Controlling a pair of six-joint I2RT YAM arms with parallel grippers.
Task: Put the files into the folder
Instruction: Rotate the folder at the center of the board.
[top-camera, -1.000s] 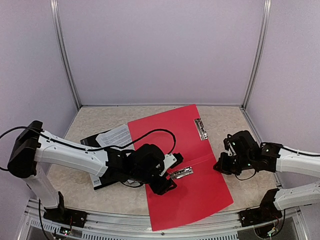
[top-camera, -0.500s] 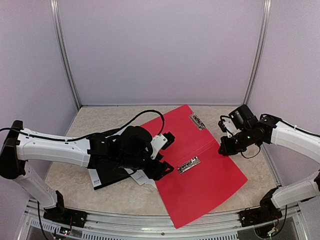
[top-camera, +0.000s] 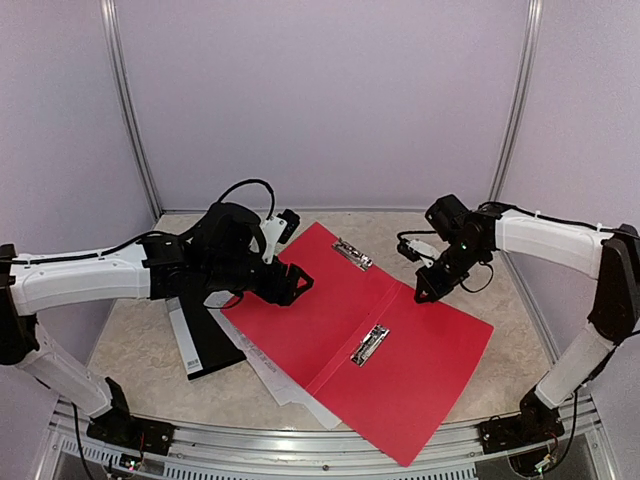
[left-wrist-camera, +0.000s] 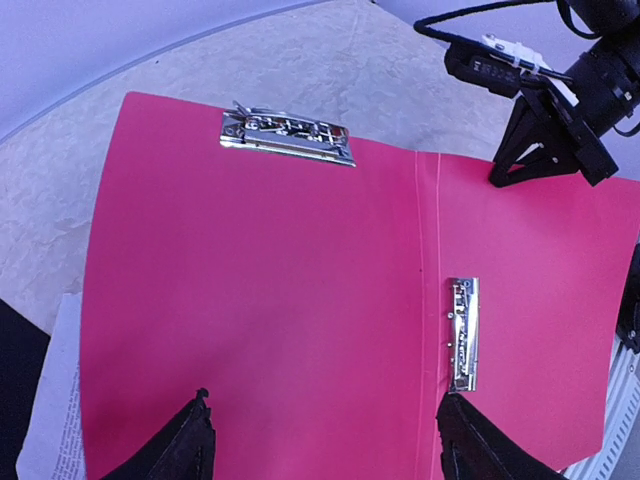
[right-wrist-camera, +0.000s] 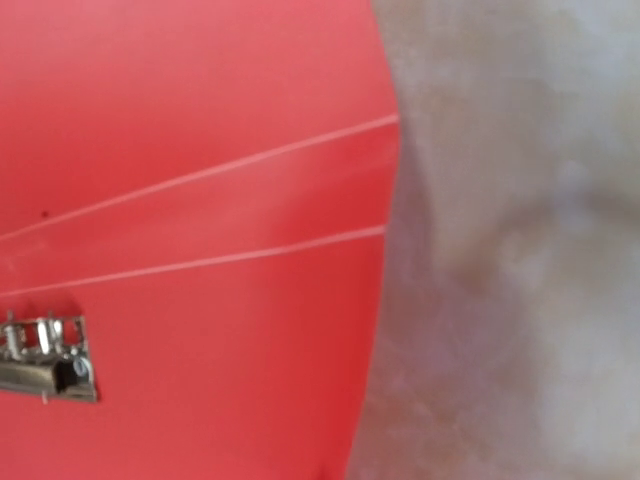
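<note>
The red folder (top-camera: 400, 370) lies open and flat, with one metal clip (top-camera: 352, 254) on its far leaf and another clip (top-camera: 369, 344) by the spine. The files, white sheets (top-camera: 278, 380), stick out from under its near left edge; a corner of them (left-wrist-camera: 52, 425) shows in the left wrist view. My left gripper (top-camera: 295, 283) hovers open above the folder's left leaf (left-wrist-camera: 260, 300), its fingers (left-wrist-camera: 192, 448) wide apart with nothing between them. My right gripper (top-camera: 422, 293) is shut, its tip pointing down at the folder's far edge (right-wrist-camera: 380, 300) beside the spine.
A black board (top-camera: 208, 345) with a printed sheet (top-camera: 180, 338) along its left side lies left of the folder. Purple walls with metal posts enclose the beige table (top-camera: 510, 290). A metal rail (top-camera: 300, 455) runs along the near edge.
The folder has swung round, uncovering white sheets at its near left edge. My left arm drew back to the far left and opened wider. My right arm moved toward the far middle.
</note>
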